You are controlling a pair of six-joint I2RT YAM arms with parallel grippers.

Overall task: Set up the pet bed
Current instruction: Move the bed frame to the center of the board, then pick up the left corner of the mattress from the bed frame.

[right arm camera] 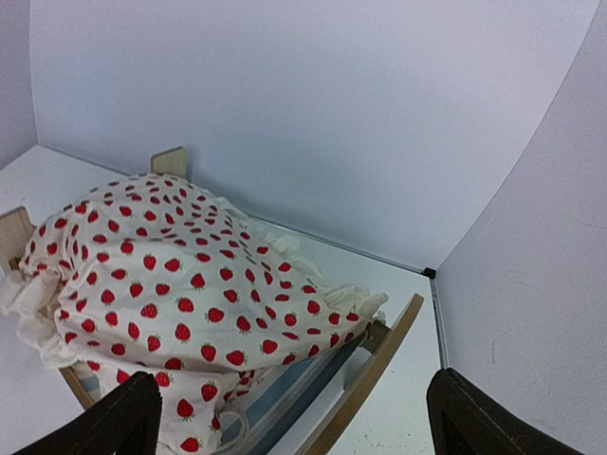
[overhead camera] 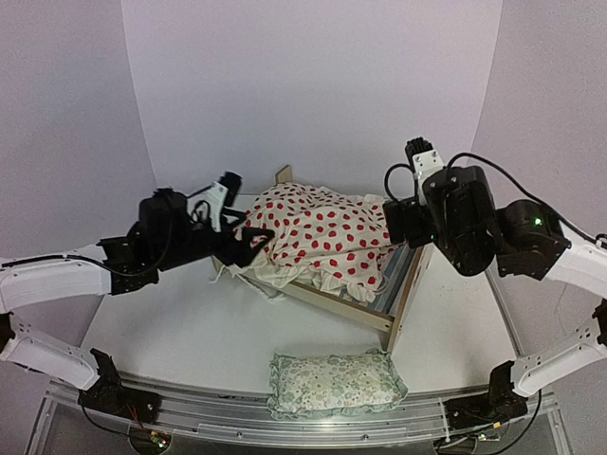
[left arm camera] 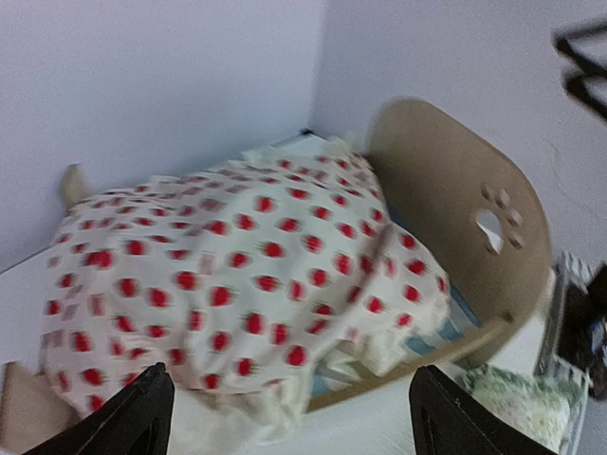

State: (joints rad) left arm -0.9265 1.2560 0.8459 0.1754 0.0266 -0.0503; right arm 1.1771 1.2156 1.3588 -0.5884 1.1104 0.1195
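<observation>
Gaping wide, the left gripper (overhead camera: pixel 252 243) holds nothing. Its two dark fingers (left arm camera: pixel 133 417) frame the near end of the cushion (overhead camera: pixel 322 232) from the footboard side. The wrist view is blurred, so I cannot tell whether a fingertip brushes the frill. The right gripper (right arm camera: pixel 289 422) is also spread wide and empty, and it hangs above the headboard end, clear of the cloth.

The bed (overhead camera: pixel 408 294) sits mid-table, between the two arms. Its long axis runs across the table (overhead camera: pixel 171 322), skewed a little. The arched headboard (left arm camera: pixel 446 190), with its paw cutout, is at the right and slightly nearer the bases. The footboard (overhead camera: pixel 283 175) is at the left and farther back. The red-dotted cushion lies heaped over the frame and covers most of the base. Its frill spills over the near rail and the left end, and a strip of blue stripe shows beside the headboard. A floral pillow (overhead camera: pixel 334 382) lies on the table in front of the bed, well apart from both grippers.
</observation>
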